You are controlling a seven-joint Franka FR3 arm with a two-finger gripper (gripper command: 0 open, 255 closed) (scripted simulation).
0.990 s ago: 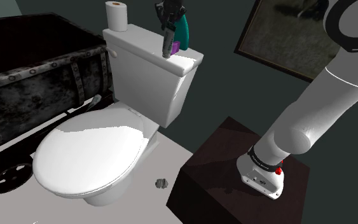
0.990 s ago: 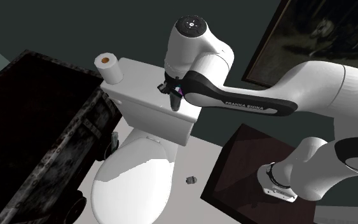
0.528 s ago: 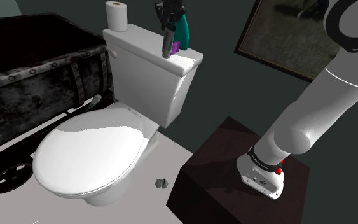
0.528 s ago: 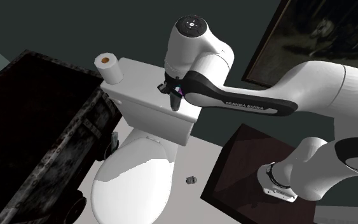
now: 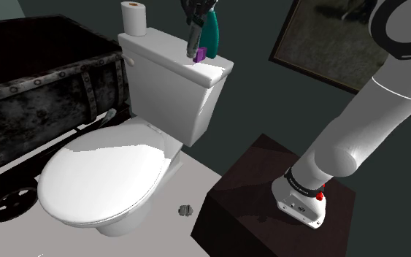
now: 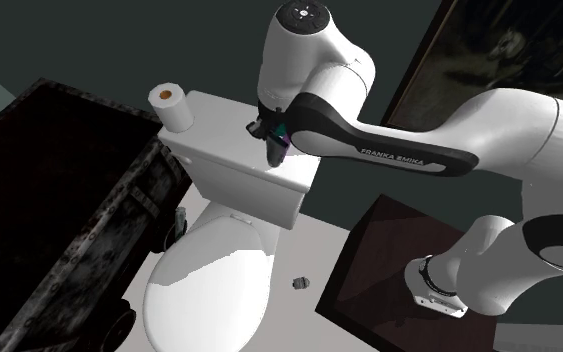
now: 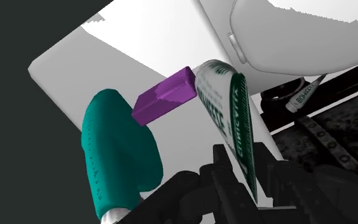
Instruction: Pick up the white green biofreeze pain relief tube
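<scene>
The white and green tube is clasped between my gripper's fingers, its cap end pointing away from the hand. In the shoulder view the gripper hangs over the toilet tank lid with the tube just above the lid. A teal bottle and a purple block stand right beside the tube on the lid. The same teal bottle and purple block appear behind the gripper. From the second exterior view, the gripper sits under the arm's wrist.
A toilet paper roll stands on the tank's far end. The toilet seat is closed. A dark metal-bound cart is at the shoulder view's left, a framed picture hangs on the wall, and a small object lies on the floor.
My gripper has risen a little with the tube, lifting it off the tank lid. The bottle and block stayed put.
</scene>
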